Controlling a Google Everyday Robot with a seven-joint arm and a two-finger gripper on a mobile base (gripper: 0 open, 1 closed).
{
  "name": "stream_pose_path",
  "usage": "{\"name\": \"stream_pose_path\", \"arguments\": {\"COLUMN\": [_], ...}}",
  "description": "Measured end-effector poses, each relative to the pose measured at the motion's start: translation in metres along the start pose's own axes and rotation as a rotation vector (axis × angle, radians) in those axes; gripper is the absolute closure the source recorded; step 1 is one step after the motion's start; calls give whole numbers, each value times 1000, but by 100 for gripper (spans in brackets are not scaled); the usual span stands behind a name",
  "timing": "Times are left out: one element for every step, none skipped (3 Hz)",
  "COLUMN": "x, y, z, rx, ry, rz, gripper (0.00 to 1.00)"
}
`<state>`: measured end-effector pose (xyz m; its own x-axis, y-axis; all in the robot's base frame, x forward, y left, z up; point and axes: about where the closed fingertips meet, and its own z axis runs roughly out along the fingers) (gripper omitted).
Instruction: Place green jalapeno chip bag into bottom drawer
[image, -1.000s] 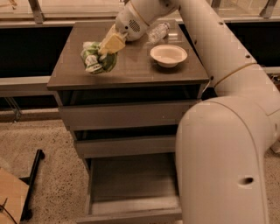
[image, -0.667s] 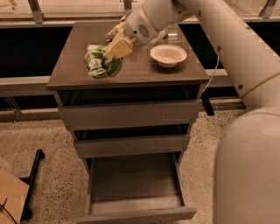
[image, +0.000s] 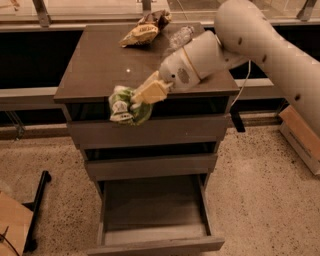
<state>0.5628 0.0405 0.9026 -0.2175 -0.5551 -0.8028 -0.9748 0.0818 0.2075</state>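
The green jalapeno chip bag (image: 124, 107) hangs in the air just past the front edge of the cabinet top (image: 97, 65), near the middle of that edge and in front of the top drawer. The gripper (image: 139, 98) sits right beside it on the right. Its two tan fingers (image: 150, 91) are pinched shut on the right side of the bag, so the bag sticks out to the left and droops down from the hand. The white arm (image: 260, 45) reaches in from the right, over the front right corner of the top. A yellow-tan chip bag (image: 142, 32) and a clear bottle (image: 180, 36) lie by the back edge. The bottom drawer (image: 150, 207) is pulled open and lies straight below the hand, well down from the bag. I think the bag must go down and a little right to land inside.
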Motion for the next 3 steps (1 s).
{"name": "stream_pose_path", "arguments": {"x": [56, 135, 217], "y": [20, 37, 51], "z": [21, 64, 112], "rx": [-31, -86, -133], "ry": [-18, 8, 43], "rz": [130, 278, 389], "gripper": [100, 100, 100]}}
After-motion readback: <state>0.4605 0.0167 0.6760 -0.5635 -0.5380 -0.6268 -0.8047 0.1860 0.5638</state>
